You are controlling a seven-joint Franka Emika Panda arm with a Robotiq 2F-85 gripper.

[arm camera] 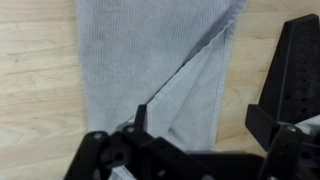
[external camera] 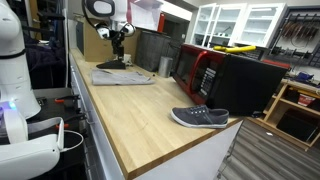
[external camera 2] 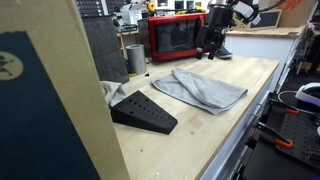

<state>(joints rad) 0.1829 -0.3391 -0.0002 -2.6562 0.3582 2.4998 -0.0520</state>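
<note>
Cloth [arm camera: 150, 60] fold (wrist view and exterior view 2)

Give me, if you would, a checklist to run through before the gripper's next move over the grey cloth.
1. Gripper jaws open and empty: ok.
2. Gripper above the grey cloth, not touching it: ok.
3. Cloth lying flat: not ok, one edge is folded over in the wrist view.
4. Black slotted wedge apart from the cloth: ok.
5. Shoe well away from the cloth: ok.
</note>
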